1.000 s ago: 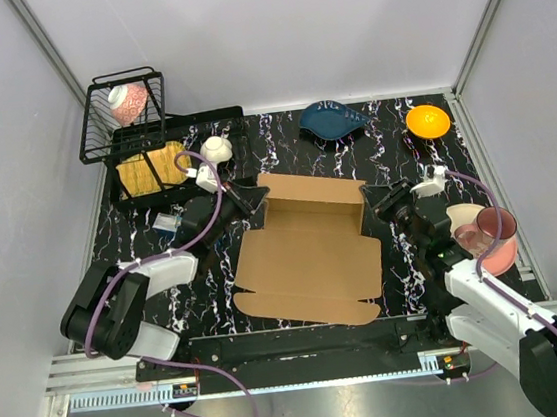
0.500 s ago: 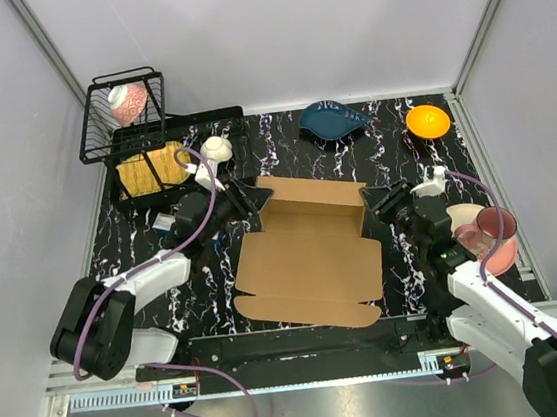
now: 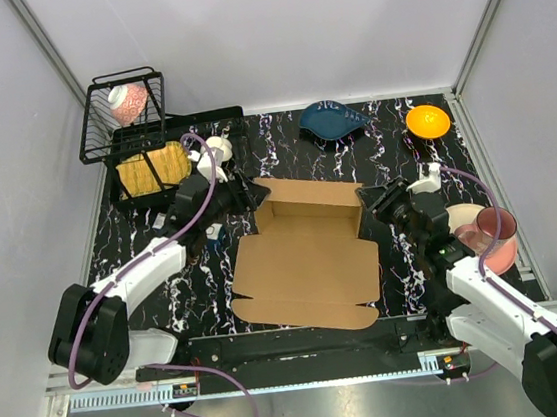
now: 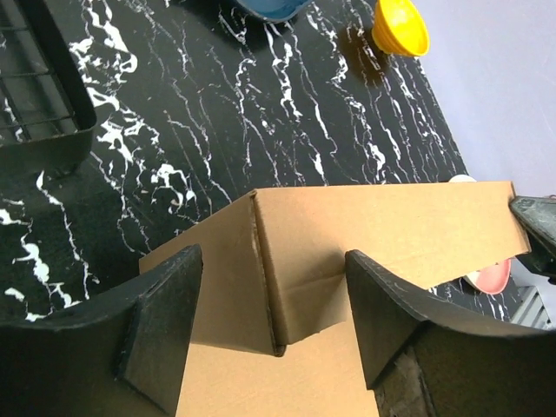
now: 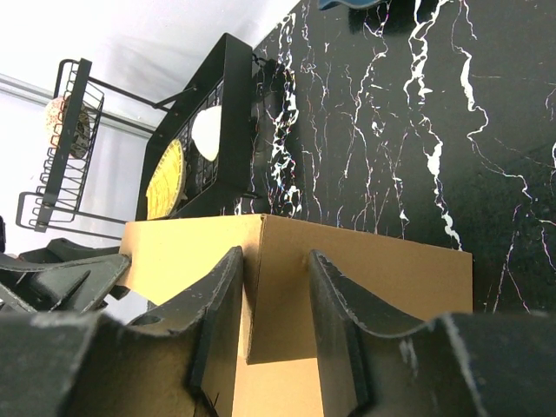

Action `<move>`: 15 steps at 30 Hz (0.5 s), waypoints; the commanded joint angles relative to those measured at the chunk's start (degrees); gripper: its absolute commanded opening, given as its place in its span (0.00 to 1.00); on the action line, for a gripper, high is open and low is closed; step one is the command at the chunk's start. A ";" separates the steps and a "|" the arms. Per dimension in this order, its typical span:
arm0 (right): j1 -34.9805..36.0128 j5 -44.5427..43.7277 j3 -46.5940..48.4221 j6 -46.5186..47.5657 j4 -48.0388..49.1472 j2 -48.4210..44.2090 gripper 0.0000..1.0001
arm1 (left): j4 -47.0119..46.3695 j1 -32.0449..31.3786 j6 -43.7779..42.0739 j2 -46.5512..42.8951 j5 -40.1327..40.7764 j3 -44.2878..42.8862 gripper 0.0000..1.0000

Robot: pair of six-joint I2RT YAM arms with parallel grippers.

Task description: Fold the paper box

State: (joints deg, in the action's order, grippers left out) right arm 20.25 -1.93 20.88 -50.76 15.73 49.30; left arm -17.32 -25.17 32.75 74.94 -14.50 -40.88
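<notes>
A black, white-veined table (image 3: 393,155) is seen from above, with two arms bolted at its near edge. The box (image 3: 305,266), plain brown cardboard, sits in the middle of the table, partly folded. Its wide base panel lies flat and a front flap lies flat towards the near edge. Its back wall stands upright on the side facing the far edge, with short side walls turned in at both ends.

The left gripper (image 4: 274,287) is at the back left corner of the box. Its jaws are wide apart, and the upright corner shows between the fingers (image 4: 165,321) without touching them. The right gripper (image 5: 274,261) is at the back right corner. Its jaws are partly apart, with the upright corner edge between them. Whether its pads press the cardboard cannot be told.

At the far left corner a black wire basket (image 3: 122,116) holds a pinkish object. Just in front of it a black rack (image 3: 210,119) holds something yellow (image 3: 153,167). A white cup (image 3: 216,148) stands in the rack. A blue dish (image 3: 332,120) lies at the middle of the far edge. An orange bowl (image 3: 428,121) sits near the far right corner. By the right edge, next to the right arm, are a white bowl (image 3: 463,215) and a pink cup (image 3: 492,229).
</notes>
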 commanded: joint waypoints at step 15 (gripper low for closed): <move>1.37 3.34 -2.95 4.97 -16.17 3.70 0.40 | 0.28 1.53 -4.63 2.06 1.58 -0.87 0.31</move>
State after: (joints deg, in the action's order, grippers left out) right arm 20.38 -0.84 20.99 -50.15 16.32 50.09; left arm -16.80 -24.23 29.58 75.50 -13.56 -42.52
